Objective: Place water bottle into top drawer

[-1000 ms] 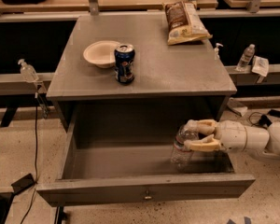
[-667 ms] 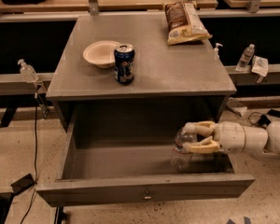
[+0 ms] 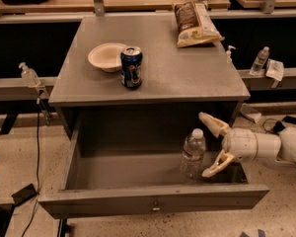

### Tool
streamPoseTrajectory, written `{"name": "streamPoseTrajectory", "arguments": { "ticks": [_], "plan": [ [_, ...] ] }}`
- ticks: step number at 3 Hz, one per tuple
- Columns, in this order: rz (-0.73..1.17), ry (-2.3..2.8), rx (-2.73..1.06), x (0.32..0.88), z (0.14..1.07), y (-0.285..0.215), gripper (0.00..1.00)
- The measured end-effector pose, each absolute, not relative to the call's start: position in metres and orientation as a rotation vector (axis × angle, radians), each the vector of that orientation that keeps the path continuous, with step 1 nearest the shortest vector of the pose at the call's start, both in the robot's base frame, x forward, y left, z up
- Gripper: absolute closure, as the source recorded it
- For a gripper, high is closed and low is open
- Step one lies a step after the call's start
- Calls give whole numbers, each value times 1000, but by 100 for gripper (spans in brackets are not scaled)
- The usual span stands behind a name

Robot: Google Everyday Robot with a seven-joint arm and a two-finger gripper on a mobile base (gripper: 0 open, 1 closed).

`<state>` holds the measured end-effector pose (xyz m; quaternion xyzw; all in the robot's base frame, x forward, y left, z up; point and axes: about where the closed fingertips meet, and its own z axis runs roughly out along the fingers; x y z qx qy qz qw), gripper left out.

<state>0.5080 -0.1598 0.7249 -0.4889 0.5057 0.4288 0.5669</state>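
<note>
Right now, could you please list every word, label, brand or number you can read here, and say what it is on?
No text here can be read.
Blue can: markings blurred.
Snack bag: print blurred.
Water bottle label, in the top drawer beside the open tool: too small.
Background bottle label: too small.

gripper (image 3: 203, 144) sits at the top drawer's (image 3: 153, 196) right end: two cream tapered fingers (image 3: 214, 125) spread apart, white rounded housing (image 3: 246, 144) behind them, white arm link (image 3: 293, 144) beyond.
</note>
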Motion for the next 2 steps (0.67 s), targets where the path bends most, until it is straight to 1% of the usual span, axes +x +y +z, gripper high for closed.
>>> {"name": "streamPoseTrajectory", "arguments": {
  "ticks": [1, 2],
  "plan": [
    [1008, 1188, -1149, 508, 725, -160, 0],
    [954, 1185, -1142, 500, 759, -178, 0]
  ]
}}
